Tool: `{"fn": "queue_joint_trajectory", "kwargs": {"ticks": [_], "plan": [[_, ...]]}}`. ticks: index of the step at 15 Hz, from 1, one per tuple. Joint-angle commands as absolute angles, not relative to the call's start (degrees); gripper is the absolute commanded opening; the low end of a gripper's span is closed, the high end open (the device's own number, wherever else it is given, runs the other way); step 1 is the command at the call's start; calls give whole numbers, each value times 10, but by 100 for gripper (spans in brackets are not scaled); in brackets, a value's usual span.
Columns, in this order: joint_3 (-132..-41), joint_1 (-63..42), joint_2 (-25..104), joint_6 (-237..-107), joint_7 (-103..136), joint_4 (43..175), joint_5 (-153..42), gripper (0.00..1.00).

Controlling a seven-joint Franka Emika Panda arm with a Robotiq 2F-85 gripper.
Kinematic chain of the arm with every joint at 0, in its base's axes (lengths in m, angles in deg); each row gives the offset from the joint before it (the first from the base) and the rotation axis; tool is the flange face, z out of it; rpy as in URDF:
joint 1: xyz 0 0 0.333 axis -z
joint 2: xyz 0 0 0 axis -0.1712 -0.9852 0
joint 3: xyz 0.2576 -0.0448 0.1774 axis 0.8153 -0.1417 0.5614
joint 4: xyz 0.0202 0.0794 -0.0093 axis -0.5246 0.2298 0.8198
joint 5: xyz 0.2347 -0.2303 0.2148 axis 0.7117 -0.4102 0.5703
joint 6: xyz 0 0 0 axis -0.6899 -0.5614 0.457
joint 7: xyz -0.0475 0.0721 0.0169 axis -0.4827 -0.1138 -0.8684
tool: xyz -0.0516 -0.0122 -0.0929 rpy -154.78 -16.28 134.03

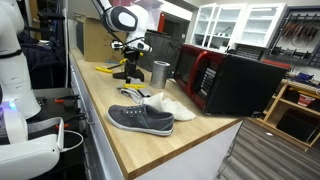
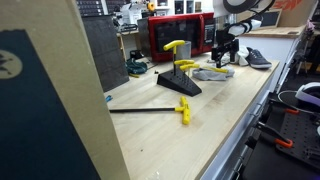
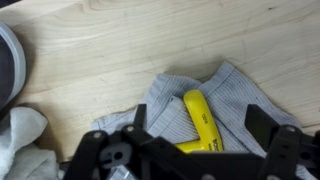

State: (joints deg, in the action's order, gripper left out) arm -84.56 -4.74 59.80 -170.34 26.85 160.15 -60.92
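From where I stand, the arm hangs over the far end of the long wooden surface (image 1: 150, 150), with the tool (image 3: 198, 112) pointing down and its two fingers (image 3: 258, 122) spread wide, holding nothing. In the wrist view a crumpled grey cloth (image 3: 225, 90) lies flat on the wood right below the tool, and a yellow piece (image 3: 198, 118) shaped like a handle rests on top of the cloth, in the gap between the spread fingers. The fingers do not touch the cloth but hover above it. A bundle of white cloth (image 3: 20, 140) sits beside the grey one, at the lower corner of that view. In an exterior view a grey shoe (image 1: 140, 119) lies on its sole nearer the front edge, with the white bundle just behind it, and a metal cup (image 1: 160, 72) stands upright near the arm. A red and black microwave (image 1: 230, 82) sits along the back. In an exterior view, a black stand (image 2: 182, 88) carrying yellow parts is set further along, well apart from the shoe.
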Motion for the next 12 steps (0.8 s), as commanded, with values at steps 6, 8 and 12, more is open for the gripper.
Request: {"fn": "queue_joint_trajectory", "kwargs": {"ticks": [6, 8, 12], "plan": [[-848, -62, 518, -1694, 268, 1526, -622, 51], [-848, -65, 509, -1694, 266, 1520, -620, 35], [-848, -72, 506, -1694, 258, 1520, -615, 6]]}}
